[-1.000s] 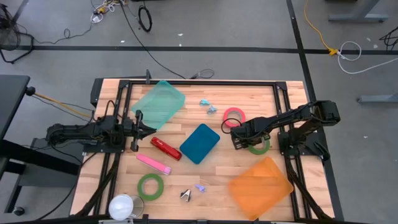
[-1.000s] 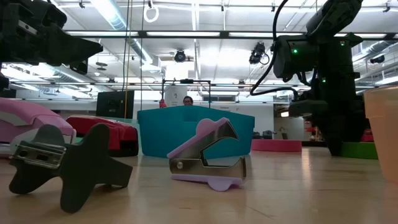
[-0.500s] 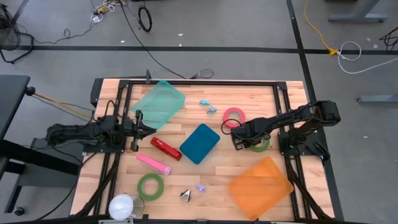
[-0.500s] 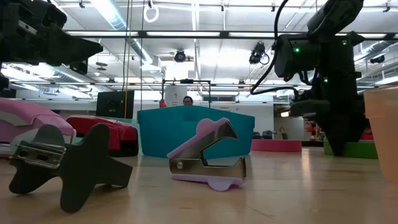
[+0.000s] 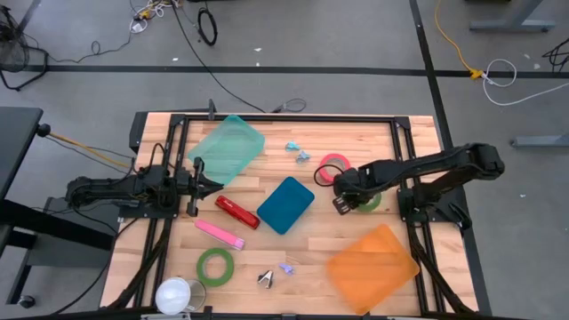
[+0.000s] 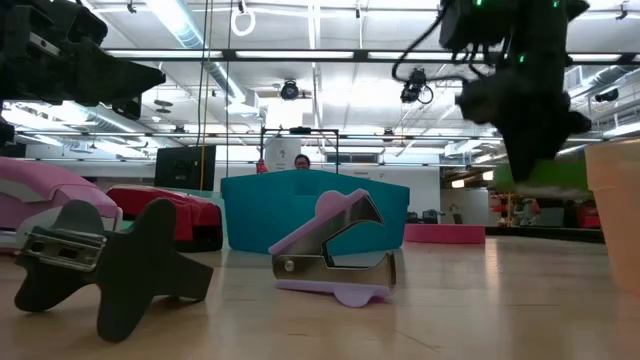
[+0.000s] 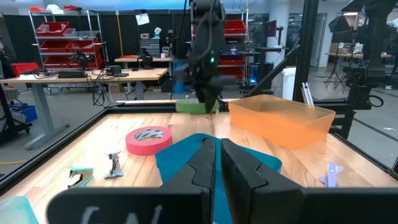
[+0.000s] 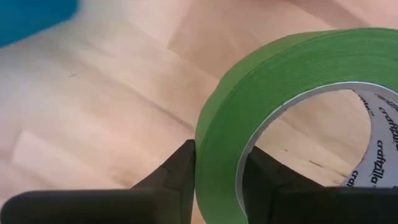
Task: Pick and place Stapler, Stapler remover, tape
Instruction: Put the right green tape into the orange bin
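My right gripper (image 5: 343, 199) hangs over the table's right half, shut on a green tape roll (image 5: 367, 201), which shows off the wood in the low view (image 6: 545, 178). My left gripper (image 5: 218, 185) waits shut and level at the left. A red stapler (image 5: 236, 212) and a pink stapler (image 5: 220, 234) lie left of centre. A second green tape roll (image 5: 215, 266) and a pink one (image 5: 335, 165) lie flat. A black staple remover (image 5: 266, 279) and a purple one (image 5: 286, 267) sit near the front edge. My right gripper pinches the green roll's wall (image 8: 217, 149), one finger (image 8: 261, 177) inside the hole and the other (image 8: 180, 171) outside. The fingers come from above, pointing down. The roll hangs about level below them, lifted clear of the table.
A light green bin (image 5: 227, 148) stands at the far left, a blue bin (image 5: 285, 204) in the middle, an orange bin (image 5: 372, 267) at the near right. Small blue staple removers (image 5: 298, 153) lie far centre. A white roll (image 5: 178, 295) sits at the near left corner.
My right gripper has risen straight up, with a slight roll of the wrist. The green tape roll, which lay flat on the table a second ago, has come up with it and now hangs clear of the wood.
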### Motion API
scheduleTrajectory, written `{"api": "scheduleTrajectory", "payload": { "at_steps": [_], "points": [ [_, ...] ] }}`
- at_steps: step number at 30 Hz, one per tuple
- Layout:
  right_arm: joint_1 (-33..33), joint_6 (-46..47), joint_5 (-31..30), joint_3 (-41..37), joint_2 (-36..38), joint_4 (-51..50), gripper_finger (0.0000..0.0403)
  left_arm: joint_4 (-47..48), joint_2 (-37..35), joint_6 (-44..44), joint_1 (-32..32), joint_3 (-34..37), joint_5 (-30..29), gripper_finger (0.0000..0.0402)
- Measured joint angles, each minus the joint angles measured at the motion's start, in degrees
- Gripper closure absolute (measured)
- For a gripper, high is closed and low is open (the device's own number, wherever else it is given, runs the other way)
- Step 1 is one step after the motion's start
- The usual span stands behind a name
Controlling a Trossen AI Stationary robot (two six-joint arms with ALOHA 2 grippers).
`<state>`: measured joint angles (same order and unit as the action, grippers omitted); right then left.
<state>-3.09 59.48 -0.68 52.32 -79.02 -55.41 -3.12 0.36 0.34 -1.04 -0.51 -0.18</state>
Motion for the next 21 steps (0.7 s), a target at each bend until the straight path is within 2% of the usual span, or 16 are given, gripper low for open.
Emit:
{"api": "scheduleTrajectory", "payload": {
  "at_steps": [9,21],
  "points": [
    [-5.6,-11.3,2.3,6.2,5.2,-2.2,0.0302,0.0,0.0,0.0,0.0,0.0,0.0,0.0372],
    [-21.4,-39.3,6.0,7.8,6.0,-1.8,0.0302,0.0,0.0,0.0,0.0,0.0,0.0,0.0372]
  ]
}}
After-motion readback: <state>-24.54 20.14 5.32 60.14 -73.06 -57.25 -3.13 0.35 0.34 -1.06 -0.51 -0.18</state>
